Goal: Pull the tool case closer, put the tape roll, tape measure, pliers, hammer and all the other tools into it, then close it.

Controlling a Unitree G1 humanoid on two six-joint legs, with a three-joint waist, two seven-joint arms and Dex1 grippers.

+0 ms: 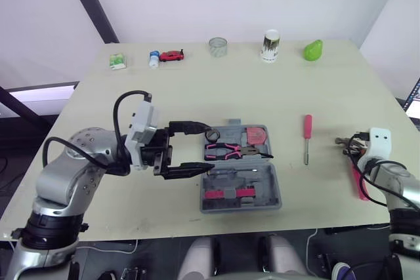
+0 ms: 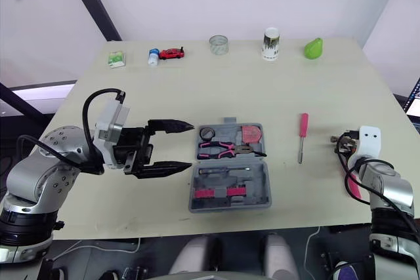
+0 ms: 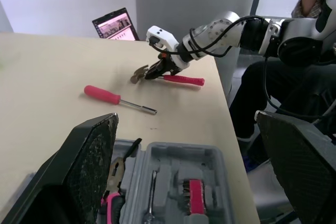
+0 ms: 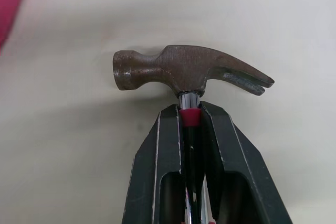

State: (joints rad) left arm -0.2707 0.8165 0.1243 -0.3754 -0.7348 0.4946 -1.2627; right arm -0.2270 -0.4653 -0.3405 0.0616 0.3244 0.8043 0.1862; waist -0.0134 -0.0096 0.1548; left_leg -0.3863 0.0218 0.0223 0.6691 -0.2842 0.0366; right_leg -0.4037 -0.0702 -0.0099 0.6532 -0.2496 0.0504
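Beige table (image 1: 197,96) bearing the open grey tool case (image 1: 262,195) near its front edge, with pink-handled pliers (image 1: 230,153) seated in a moulded slot. The left gripper (image 2: 189,145), jaws spread wide, faces the case's left end, probably to draw it nearer. The right gripper (image 4: 190,111) is clamped on the neck of the hammer (image 4: 184,69) at the table's right edge, apparently for lifting. A screwdriver (image 1: 306,137) lies between hammer and case. No lettering is legible.

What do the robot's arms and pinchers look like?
The left arm and right arm are rounded silver-grey shells with black cables. Each wrist carries a white box. The left gripper and right gripper each have two pointed black fingers.
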